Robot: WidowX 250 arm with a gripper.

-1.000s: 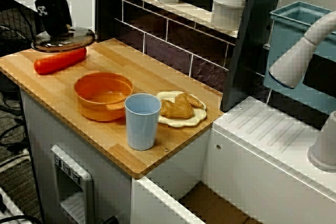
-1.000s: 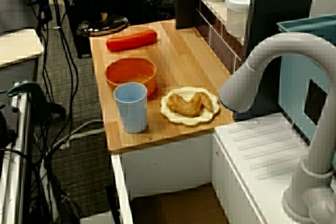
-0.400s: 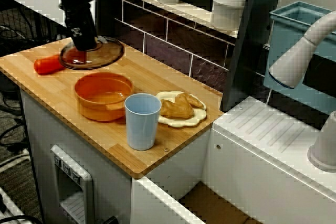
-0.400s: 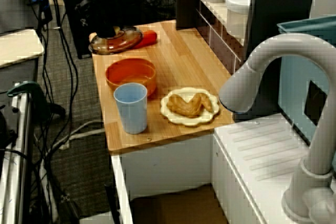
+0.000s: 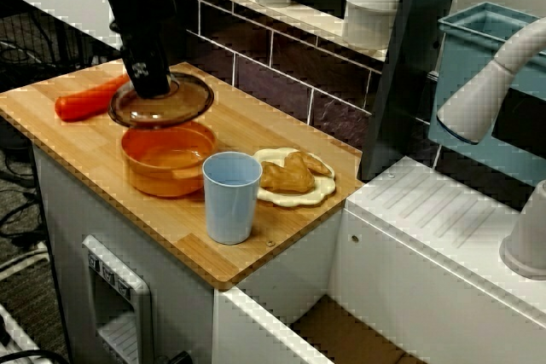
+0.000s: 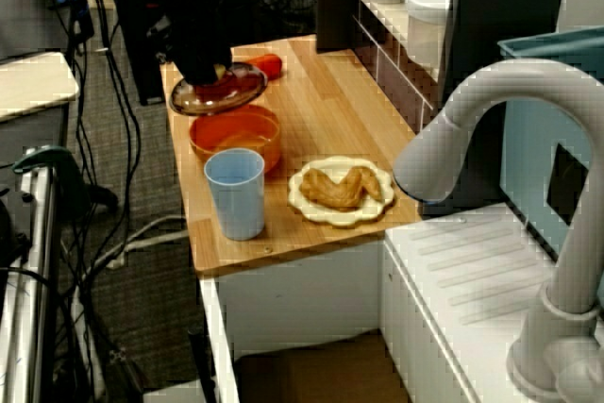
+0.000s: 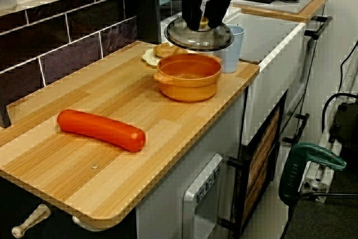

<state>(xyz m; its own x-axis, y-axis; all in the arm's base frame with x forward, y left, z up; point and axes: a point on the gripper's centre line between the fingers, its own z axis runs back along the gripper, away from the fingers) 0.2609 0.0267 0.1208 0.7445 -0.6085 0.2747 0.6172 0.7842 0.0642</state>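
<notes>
Glass lid (image 5: 183, 105) — round, clear, brown-tinted

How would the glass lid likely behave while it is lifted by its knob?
The glass lid looks rigid and probably fragile, being clear like glass. Gripped only at its small central knob by the fingers, it may tilt or slip. Its round rim would probably roll if dropped.

Black arm (image 5: 135, 6) angled steeply down from above, wrist pointed downward. Gripper (image 7: 202, 22) held vertical, aloft; fingers (image 7: 191, 15) drawn together, clamped.
</notes>
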